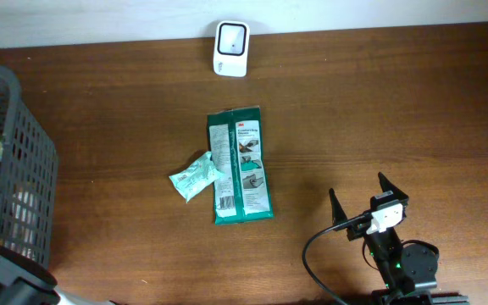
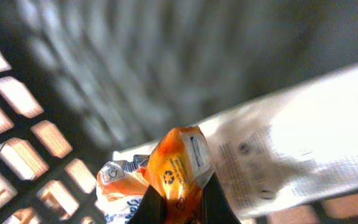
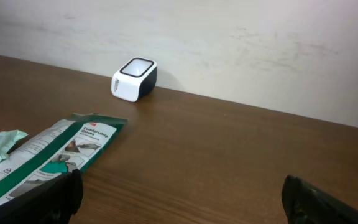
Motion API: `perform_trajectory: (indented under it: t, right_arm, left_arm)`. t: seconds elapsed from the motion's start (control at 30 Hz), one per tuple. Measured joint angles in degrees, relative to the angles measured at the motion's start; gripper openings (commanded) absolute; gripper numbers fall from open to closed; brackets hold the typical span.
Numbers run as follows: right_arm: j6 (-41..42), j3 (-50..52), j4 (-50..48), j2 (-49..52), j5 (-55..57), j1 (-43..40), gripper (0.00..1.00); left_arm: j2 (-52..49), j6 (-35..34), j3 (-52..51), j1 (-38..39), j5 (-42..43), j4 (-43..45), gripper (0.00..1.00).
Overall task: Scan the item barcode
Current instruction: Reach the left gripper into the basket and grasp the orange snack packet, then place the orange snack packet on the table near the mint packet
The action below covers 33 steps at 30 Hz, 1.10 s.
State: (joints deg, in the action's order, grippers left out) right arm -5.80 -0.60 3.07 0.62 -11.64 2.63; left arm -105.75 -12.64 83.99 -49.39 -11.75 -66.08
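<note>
The left gripper (image 2: pixel 179 202) is down inside the basket (image 2: pixel 17 143), its jaws closed tight on the lower edge of an orange packet (image 2: pixel 176 168). The packet stands up from between the fingers, a recycling mark facing the wrist camera. No barcode shows on that face. Just beyond it and to the right lies a white bag (image 2: pixel 291 143), touching or nearly touching the packet.

The right gripper (image 1: pixel 358 191) is wide open and holds nothing. It hangs well above the table (image 1: pixel 396 102). The scanner (image 1: pixel 230 37) sits well ahead of it and to its left, against the far edge. Between them, off to the gripper's left, a green pack (image 1: pixel 240 165) lies flat with a small teal packet (image 1: pixel 195 176) touching its side.

As I judge it, the pick is done and little else. The orange packet is gripped but not yet out of the basket, and it is well apart from the scanner. What is left is to lift it clear, carry it across to the scanner, turn its barcode toward the window and hold it there. Whether the two things on the table have been scanned, the pictures do not tell.
</note>
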Motion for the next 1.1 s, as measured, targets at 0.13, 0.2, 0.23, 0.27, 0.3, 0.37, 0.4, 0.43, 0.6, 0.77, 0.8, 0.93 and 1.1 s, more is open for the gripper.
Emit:
perform_trajectory:
  t: [0.13,0.2,0.23,0.27,0.3,0.37,0.4,0.43,0.6,0.77,0.8,0.93,1.1]
  right_arm:
    - [0.02,0.00,0.00,0.00,0.00,0.00,0.98]
    - [0.00,0.00,0.00,0.00,0.00,0.00,0.98]
    - [0.00,0.00,0.00,0.00,0.00,0.00,0.98]
    - [0.00,0.00,0.00,0.00,0.00,0.00,0.98]
    - [0.00,0.00,0.00,0.02,0.00,0.00,0.99]
    - [0.00,0.00,0.00,0.00,0.00,0.00,0.98]
    - [0.00,0.00,0.00,0.00,0.00,0.00,0.98]
    - [0.02,0.00,0.00,0.00,0.00,0.00,0.98]
    - [-0.02,0.00,0.00,0.00,0.00,0.00,0.99]
    - [0.02,0.00,0.00,0.00,0.02,0.00,0.98]
    - [0.00,0.00,0.00,0.00,0.02,0.00,0.98]
    - [0.00,0.00,0.00,0.00,0.00,0.00,0.98]
    - [-0.02,0.00,0.00,0.02,0.02,0.00,0.98]
  left_arm:
    - [3.63,-0.90,12.22,0.76,4.76,-2.99,0.00]
    - [7.96,-1.09,15.06,1.84,7.61,-3.13,0.00]
    - [10.38,-1.29,16.02,2.64,9.27,-3.08,0.00]
    - [14.16,-1.33,16.72,4.35,11.52,-2.89,0.00]
    - [17.55,-1.51,17.07,6.62,13.09,-2.86,0.00]
    - [23.28,-1.57,17.22,12.41,15.06,-2.91,0.00]
    - [25.66,-1.68,17.29,16.17,15.56,-2.93,0.00]
    - [28.04,-1.70,17.40,20.52,16.06,-2.97,0.00]
    - [32.48,-1.75,17.51,40.30,15.32,-6.40,0.00]
    - [31.87,-2.62,12.81,57.13,14.32,-8.20,0.00]
    - [31.56,-2.99,10.88,59.91,13.92,-7.89,0.00]
    - [29.77,-5.46,0.72,68.08,11.30,-3.85,0.00]
    - [25.68,-6.73,-8.57,73.96,9.77,3.69,0.00]
